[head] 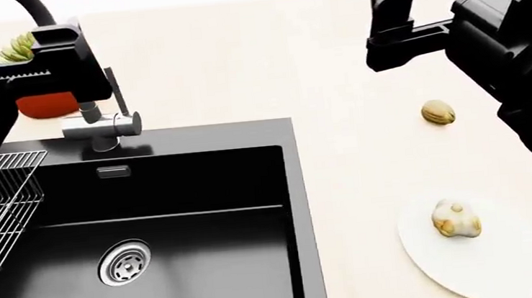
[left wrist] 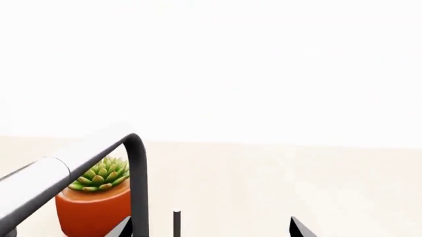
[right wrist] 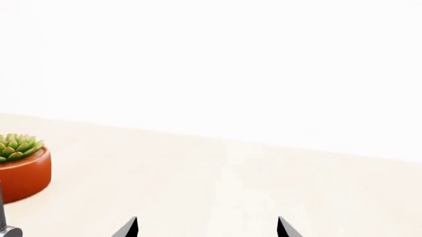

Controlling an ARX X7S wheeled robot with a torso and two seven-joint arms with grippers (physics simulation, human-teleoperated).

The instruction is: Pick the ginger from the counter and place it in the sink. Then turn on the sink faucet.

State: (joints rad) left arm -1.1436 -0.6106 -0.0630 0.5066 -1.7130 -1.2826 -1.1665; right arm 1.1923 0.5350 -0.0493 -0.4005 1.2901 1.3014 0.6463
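Observation:
The ginger [head: 456, 220] lies on a white plate [head: 507, 261] on the counter [head: 343, 149], right of the black sink [head: 205, 219]. The sink faucet [head: 102, 127] stands behind the basin; its thin lever [head: 117, 90] points up. My left gripper [head: 80, 64] is open in front of the faucet. In the left wrist view the lever [left wrist: 177, 223] stands between its open fingertips, next to the gooseneck [left wrist: 138, 182], with nothing held by the gripper [left wrist: 211, 228]. My right gripper [head: 386, 30] hangs open and empty above the back counter, far from the ginger; its wrist view [right wrist: 205, 227] shows bare counter and the potted succulent at the left edge.
A smooth tan nut-like thing [head: 438, 113] lies on the counter behind the plate. A succulent in an orange pot [head: 40, 104] stands behind the faucet, also in the left wrist view [left wrist: 96, 202]. A wire rack [head: 2, 208] hangs at the sink's left side. The steel drain [head: 125, 262] sits in the basin.

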